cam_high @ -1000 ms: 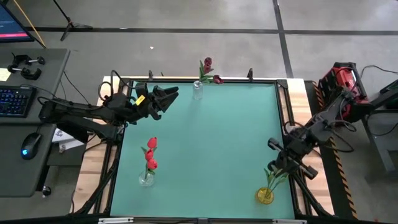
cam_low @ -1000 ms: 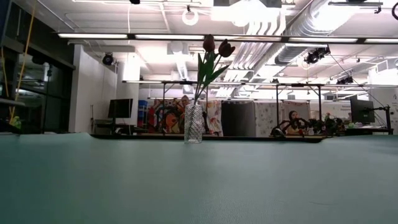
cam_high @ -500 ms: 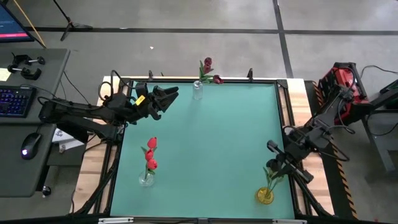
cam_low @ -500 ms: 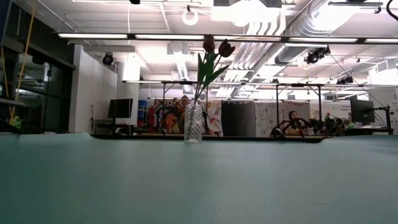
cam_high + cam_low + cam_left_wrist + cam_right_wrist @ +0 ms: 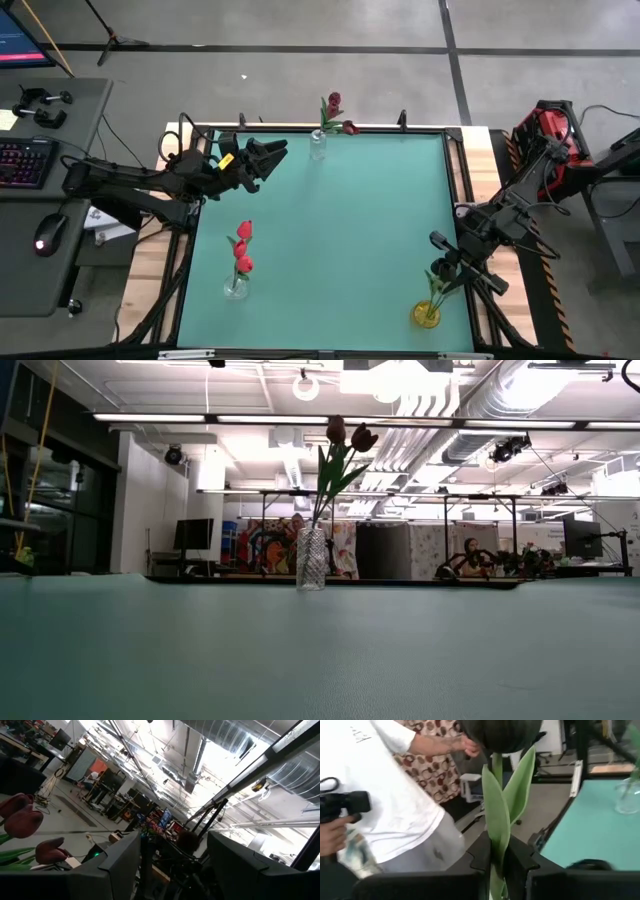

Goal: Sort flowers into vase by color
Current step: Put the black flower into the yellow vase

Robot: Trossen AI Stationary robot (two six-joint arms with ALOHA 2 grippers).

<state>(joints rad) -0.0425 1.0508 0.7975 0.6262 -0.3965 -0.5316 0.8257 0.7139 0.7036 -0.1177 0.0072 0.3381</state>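
A dark-headed flower (image 5: 500,732) with green leaves stands between the fingers of my right gripper (image 5: 496,860), which is shut on its stem. In the high view this gripper (image 5: 447,270) is at the near right, just beside a yellow vase (image 5: 426,314). The flower's green leaves (image 5: 441,290) reach toward that vase. A clear vase (image 5: 317,146) at the far edge holds maroon flowers (image 5: 345,432). A clear vase (image 5: 236,288) at the near left holds red flowers (image 5: 243,250). My left gripper (image 5: 268,155) is open and empty at the far left. My right gripper pinches the flower's green stem and leaf base (image 5: 496,845) between its two fingers, well below the dark head. The fingers lie across the stem. The flower runs on past the fingers with its head away from the wrist. The gripper hides the stem's lower end.
A person in a white shirt (image 5: 385,795) stands beyond the table's near edge. A desk with a keyboard (image 5: 25,160) and a mouse lies left of the table. The green mat's middle (image 5: 330,230) is bare.
My right gripper has moved a little toward the table's near edge, closer to the yellow vase, still shut on the flower.
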